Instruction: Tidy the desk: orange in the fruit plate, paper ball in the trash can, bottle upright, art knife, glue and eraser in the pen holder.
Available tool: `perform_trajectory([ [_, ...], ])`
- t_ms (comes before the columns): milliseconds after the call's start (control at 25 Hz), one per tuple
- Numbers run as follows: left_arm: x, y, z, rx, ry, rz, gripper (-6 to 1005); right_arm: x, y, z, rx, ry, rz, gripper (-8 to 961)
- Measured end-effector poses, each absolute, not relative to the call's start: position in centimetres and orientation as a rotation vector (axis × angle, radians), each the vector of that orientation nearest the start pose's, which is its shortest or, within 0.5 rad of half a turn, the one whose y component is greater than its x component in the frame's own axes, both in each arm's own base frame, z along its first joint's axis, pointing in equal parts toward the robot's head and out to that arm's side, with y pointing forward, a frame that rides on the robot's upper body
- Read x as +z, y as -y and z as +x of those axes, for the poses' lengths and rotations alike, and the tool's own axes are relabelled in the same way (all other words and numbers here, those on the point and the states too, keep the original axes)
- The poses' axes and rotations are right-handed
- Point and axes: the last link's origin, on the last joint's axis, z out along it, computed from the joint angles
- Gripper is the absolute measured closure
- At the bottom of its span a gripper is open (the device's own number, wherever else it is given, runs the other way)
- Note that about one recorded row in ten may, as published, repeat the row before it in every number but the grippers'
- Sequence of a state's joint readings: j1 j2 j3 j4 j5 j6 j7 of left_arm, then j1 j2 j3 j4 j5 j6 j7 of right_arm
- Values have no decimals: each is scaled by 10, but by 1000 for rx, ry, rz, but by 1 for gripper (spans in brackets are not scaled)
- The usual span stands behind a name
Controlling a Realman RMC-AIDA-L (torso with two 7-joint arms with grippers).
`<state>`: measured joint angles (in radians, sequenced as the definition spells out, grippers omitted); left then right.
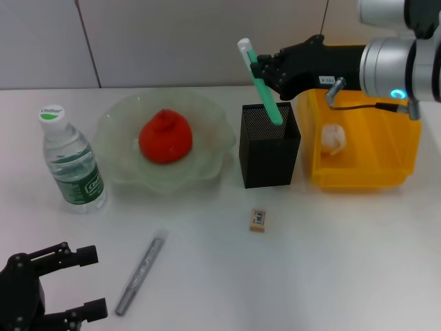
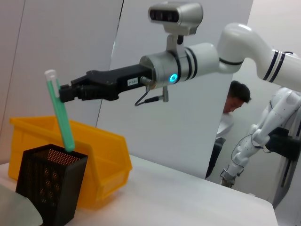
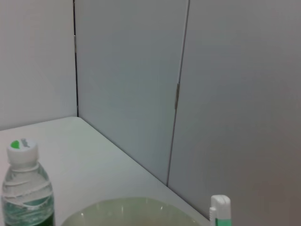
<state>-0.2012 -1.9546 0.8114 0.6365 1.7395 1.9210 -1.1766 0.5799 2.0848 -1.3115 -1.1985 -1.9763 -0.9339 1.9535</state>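
A: Run me across the tabletop (image 1: 344,262) from the left.

B: The left tool (image 1: 69,283) sits low at the near left corner, fingers apart and holding nothing. Behind it the bottle (image 1: 71,160) stands upright. Next comes the fruit plate (image 1: 114,131) with the orange (image 1: 165,136) inside it. In front of the plate, just right of the left tool, the art knife (image 1: 140,275) lies flat, its long axis running from near-left to far-right.

A: And the middle?

B: The eraser (image 1: 258,220) lies on the tabletop just in front of the pen holder (image 1: 269,146). The glue (image 1: 260,81) is tilted, lower end just above the holder's mouth, white tip leaning up and to the left.

A: Who has it?

B: The right tool (image 1: 263,69) is clamped on the stick's upper part, reaching in from the right over the trash can (image 1: 358,155), where the paper ball (image 1: 333,138) lies. The left wrist view shows the same: right tool (image 2: 65,92) pinching the glue (image 2: 61,115) above the holder (image 2: 49,183).

A: So the next move?

B: I'd say the glue's lower end is already over the opening, so letting go should drop it in. After that, the knife is nearest the left arm, and the eraser lies between the two.
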Motion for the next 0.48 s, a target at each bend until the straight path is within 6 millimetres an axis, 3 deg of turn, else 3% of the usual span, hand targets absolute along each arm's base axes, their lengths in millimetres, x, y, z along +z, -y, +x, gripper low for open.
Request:
perform_trajectory([
  [480, 48, -214, -316, -991, 540, -2736, 189, -11, -426, 145, 379, -420, -2484, 811],
])
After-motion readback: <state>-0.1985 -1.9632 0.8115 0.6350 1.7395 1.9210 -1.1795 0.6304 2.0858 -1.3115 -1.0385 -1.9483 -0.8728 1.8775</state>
